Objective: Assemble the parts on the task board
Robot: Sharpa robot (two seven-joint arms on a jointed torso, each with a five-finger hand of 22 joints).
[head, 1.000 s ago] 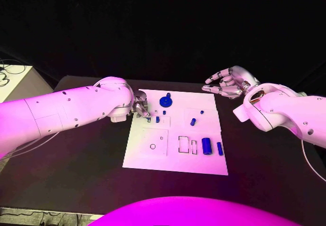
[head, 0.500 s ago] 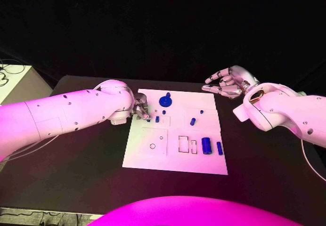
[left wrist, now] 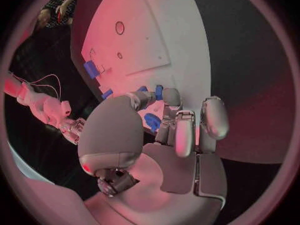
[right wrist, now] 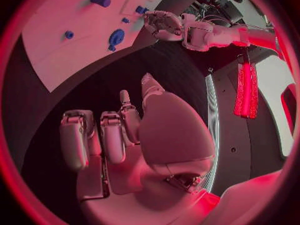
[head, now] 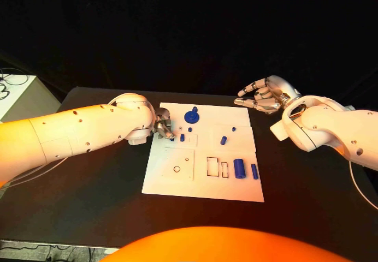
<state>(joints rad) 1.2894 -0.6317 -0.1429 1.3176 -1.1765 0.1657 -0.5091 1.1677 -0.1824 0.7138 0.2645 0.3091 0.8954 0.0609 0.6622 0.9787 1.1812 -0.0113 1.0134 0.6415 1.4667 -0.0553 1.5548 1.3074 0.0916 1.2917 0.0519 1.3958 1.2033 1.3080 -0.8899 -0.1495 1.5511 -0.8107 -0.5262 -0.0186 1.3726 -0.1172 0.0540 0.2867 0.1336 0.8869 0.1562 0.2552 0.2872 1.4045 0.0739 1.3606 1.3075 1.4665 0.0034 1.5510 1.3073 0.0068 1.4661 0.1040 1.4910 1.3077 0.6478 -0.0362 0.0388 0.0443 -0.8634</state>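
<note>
Head view puts my left hand (head: pixel 163 123) at the task board (head: pixel 203 188)'s upper-left edge, fingers curled over a small blue part (head: pixel 182 138); whether it grips, I cannot tell. My right hand (head: pixel 264 94) hovers empty, fingers spread, upper right, probably keeping clear

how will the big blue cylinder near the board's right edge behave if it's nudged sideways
The cylinder lies on its side on the flat board, so it would probably roll. It looks like rigid plastic, likely light, and smooth enough that it may slip in a loose grip.
</note>
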